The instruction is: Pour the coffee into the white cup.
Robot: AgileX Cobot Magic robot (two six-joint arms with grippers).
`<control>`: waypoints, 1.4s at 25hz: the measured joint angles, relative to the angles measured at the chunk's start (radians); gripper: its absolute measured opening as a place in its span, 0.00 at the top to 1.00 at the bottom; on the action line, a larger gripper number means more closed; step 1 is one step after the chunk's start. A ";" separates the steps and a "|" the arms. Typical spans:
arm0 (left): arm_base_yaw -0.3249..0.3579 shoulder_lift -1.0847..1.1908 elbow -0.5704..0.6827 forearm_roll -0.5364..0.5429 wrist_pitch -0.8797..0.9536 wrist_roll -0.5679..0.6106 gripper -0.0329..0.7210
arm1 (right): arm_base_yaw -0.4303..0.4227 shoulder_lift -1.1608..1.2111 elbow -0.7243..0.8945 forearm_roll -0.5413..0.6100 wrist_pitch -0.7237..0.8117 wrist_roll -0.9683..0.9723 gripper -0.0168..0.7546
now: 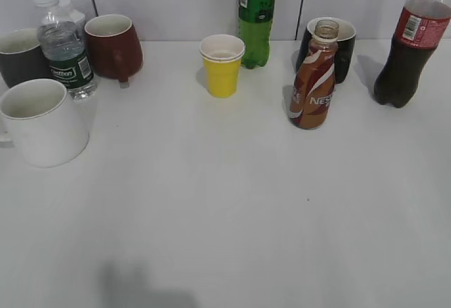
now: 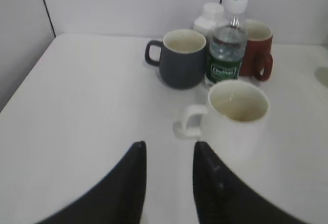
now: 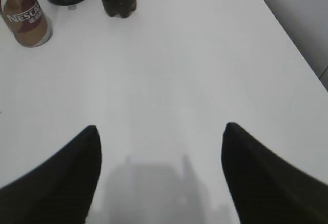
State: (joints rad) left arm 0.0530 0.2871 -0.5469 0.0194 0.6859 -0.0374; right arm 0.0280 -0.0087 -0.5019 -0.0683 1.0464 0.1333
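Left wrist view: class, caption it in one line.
Open left gripper hovers before the white cup, grey mug behind.

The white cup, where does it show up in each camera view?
Exterior view: white cup at the left edge, in front of the water bottle.
Left wrist view: right of centre, handle pointing left, ahead of the fingers.
Right wrist view: not in it.
Shared landmark: the water bottle just behind the cup.

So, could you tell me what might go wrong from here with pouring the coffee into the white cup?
The coffee bottle stands uncapped right in front of the black mug, with the cola bottle nearby, so a wide approach could knock one over and spill. The white cup sits far across the table, with the water bottle beside it, so the carry and tilt risk drips or a bump.
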 joint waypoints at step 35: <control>-0.091 0.675 0.313 0.006 -1.124 0.000 0.63 | 0.000 0.000 0.000 0.001 -0.001 0.000 0.24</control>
State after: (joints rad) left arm -0.0378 0.9626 -0.2344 0.0259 -0.4386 -0.0374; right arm 0.0280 -0.0087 -0.5019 -0.0674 1.0457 0.1333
